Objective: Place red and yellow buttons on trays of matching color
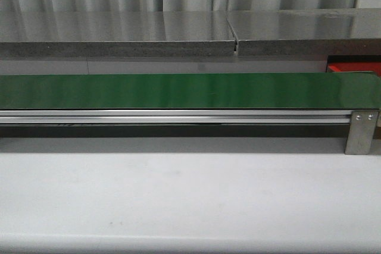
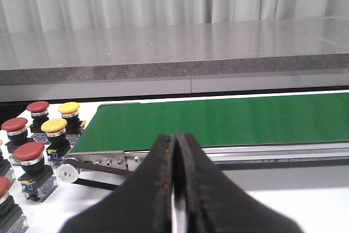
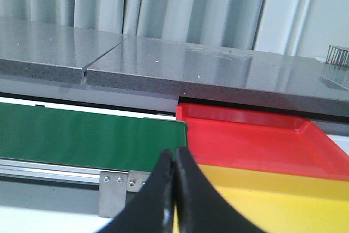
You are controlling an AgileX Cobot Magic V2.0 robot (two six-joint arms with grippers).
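Red and yellow buttons (image 2: pixel 41 140) cluster at lower left, rigid, smooth-capped; likely best pinched by the square base. Left gripper (image 2: pixel 175 189) and right gripper (image 3: pixel 174 200) pressed closed, empty

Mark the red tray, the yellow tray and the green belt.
red tray (image 3: pixel 245 137), right wrist view, its flat floor.
yellow tray (image 3: pixel 272 203), right wrist view, its near surface.
green belt (image 1: pixel 178 90), front view, middle of its top.
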